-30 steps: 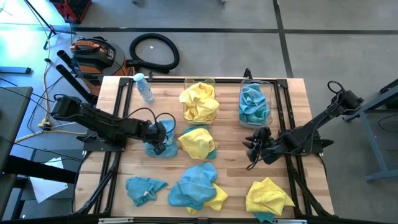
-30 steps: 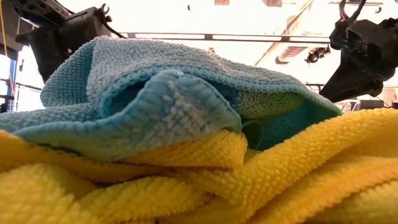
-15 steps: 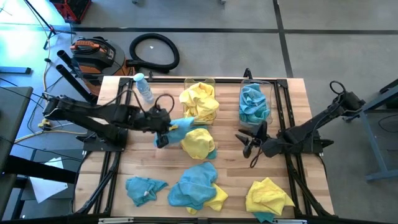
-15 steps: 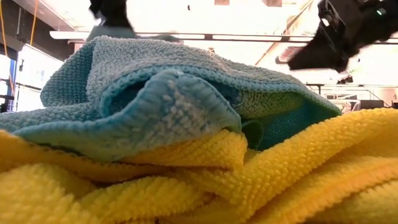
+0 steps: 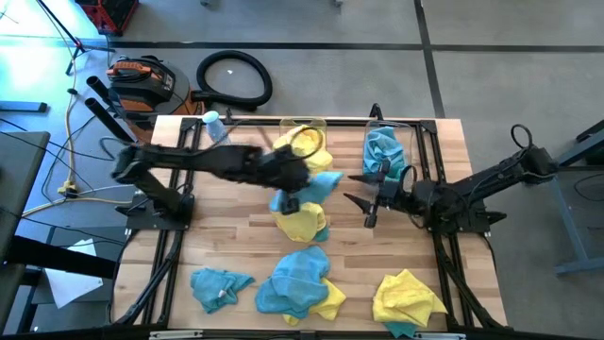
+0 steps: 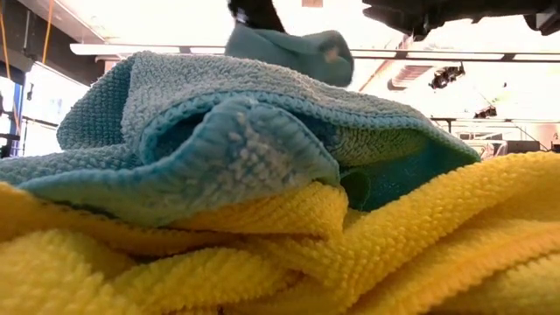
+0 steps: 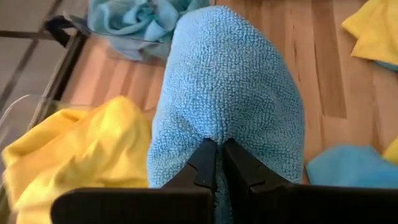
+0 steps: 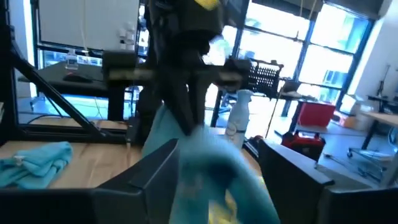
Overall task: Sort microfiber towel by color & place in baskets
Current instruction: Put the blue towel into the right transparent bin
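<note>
left end effector [image 7: 217,163] clamped on teal towel [image 7: 230,93] | right end effector [image 5: 363,194] spread apart, empty

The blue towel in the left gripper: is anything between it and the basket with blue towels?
Yes. The right gripper, open, sits between the held blue towel and the basket of blue towels. The left gripper is shut on that towel beside the basket of yellow towels.
</note>
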Motion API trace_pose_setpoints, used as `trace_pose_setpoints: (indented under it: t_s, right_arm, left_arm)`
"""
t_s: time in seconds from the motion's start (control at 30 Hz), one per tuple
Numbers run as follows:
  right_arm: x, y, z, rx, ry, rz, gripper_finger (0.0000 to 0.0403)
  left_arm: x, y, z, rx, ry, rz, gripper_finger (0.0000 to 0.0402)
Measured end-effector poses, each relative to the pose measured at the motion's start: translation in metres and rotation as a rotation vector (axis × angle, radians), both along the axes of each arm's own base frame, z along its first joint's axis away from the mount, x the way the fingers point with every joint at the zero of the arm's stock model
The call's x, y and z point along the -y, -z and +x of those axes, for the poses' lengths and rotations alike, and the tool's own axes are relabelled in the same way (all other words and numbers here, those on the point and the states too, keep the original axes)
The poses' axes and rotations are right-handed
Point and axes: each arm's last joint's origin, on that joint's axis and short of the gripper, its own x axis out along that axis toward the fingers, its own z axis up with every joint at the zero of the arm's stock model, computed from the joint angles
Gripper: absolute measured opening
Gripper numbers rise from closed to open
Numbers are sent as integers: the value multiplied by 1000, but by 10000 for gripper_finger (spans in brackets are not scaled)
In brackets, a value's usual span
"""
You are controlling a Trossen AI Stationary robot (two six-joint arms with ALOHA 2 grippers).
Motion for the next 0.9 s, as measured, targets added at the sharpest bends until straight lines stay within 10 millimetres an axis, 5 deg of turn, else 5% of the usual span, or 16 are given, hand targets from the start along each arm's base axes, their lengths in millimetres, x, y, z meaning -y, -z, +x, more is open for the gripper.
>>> trace_pose_setpoints:
  t_s: [0.3, 0.63, 0.77, 0.9]
  right_arm:
    - [11, 9, 3, -96, 47, -19, 245]
    - [20, 16, 3, -157, 97, 5, 237]
    - [22, 17, 4, -161, 89, 45, 185]
    - [25, 22, 3, -195, 102, 77, 83]
  left_arm:
    - [-20, -8, 74, 44, 110, -29, 0]
    - [-21, -35, 92, 197, 181, -12, 0]
    - [-21, -41, 95, 262, 183, -3, 4]
    - [-22, -44, 97, 297, 190, 15, 22]
